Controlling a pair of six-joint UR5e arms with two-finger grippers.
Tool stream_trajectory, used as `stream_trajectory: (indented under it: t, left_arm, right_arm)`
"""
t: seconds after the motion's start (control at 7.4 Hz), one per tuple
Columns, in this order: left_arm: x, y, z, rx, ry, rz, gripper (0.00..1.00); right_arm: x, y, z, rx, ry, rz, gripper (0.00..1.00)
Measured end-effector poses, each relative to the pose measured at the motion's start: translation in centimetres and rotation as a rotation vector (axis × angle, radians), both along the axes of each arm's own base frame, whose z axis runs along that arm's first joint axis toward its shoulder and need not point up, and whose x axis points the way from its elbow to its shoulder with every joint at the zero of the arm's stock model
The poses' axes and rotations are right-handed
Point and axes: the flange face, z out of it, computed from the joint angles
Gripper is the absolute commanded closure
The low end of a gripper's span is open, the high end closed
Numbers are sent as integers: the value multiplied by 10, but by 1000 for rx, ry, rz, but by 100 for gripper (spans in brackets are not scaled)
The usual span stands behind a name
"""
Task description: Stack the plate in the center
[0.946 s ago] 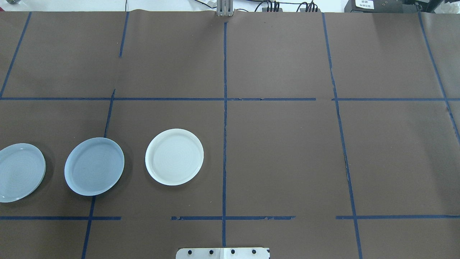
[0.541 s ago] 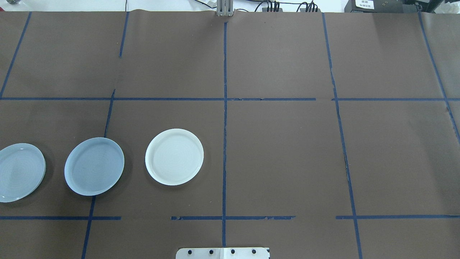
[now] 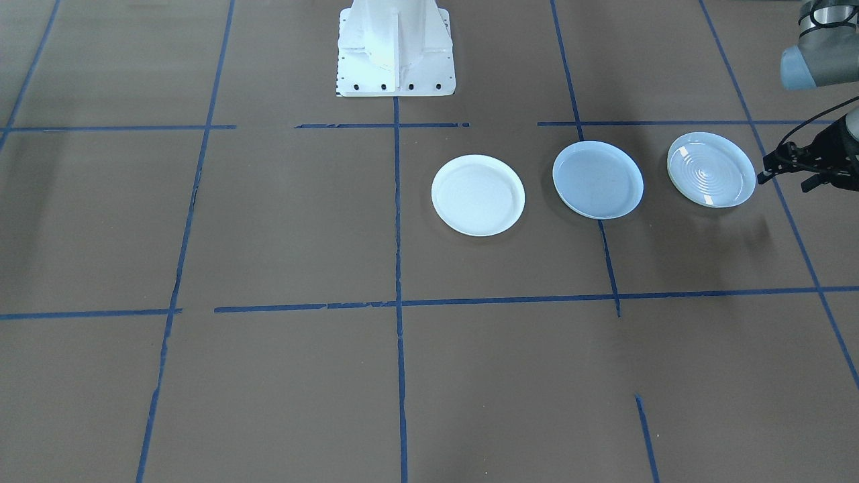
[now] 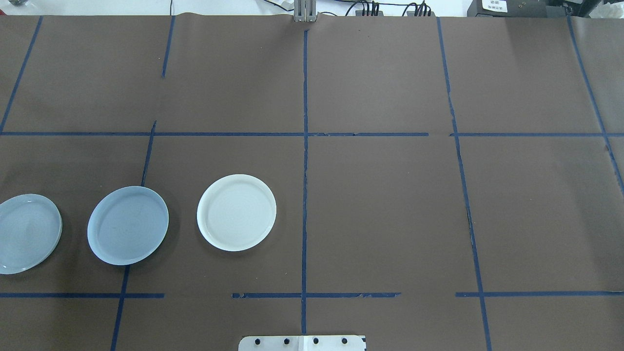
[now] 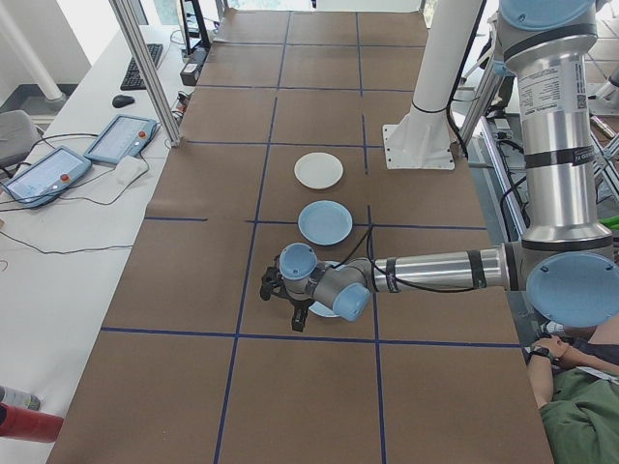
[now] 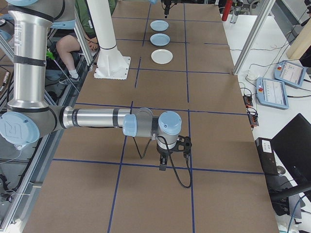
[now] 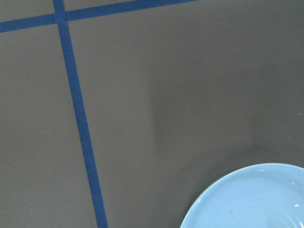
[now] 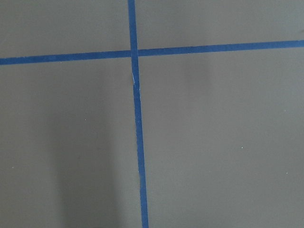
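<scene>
ringed plate (image 4: pixel 27 234) cropped, left pincer (image 3: pixel 778 168) out of view

The table (image 4: pixel 380 204) is covered in brown paper marked off by blue tape lines (image 4: pixel 305 195). Three plates lie flat on it in a row, all apart. The light-blue plate (image 4: pixel 127 225) sits between the white plate (image 4: pixel 236 212) and the ringed pale plate (image 4: pixel 27 234).

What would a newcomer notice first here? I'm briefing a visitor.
Three round plates in a row on the brown table: a bright white plate, the light-blue plate in the middle, and a ringed pale plate at the end. The left gripper hovers beside the ringed plate.
</scene>
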Motion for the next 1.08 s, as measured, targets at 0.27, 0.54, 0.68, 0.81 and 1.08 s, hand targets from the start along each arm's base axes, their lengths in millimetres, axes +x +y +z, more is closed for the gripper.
stream_trajectory:
  t: [0.27, 0.54, 0.68, 0.81, 1.08]
  left_arm:
    - [23, 9, 5, -12, 8, 34, 18]
    - [31, 13, 9, -21, 6, 53, 46]
    - [32, 14, 11, -25, 5, 58, 59]
    - [33, 15, 12, -30, 5, 60, 90]
    - [35, 16, 12, -38, 6, 65, 100]
  right_arm:
    - [0, 0, 0, 0, 0, 0, 0]
    - [0, 0, 0, 0, 0, 0, 0]
    - [0, 0, 0, 0, 0, 0, 0]
    - [0, 0, 0, 0, 0, 0, 0]
    - [0, 0, 0, 0, 0, 0, 0]
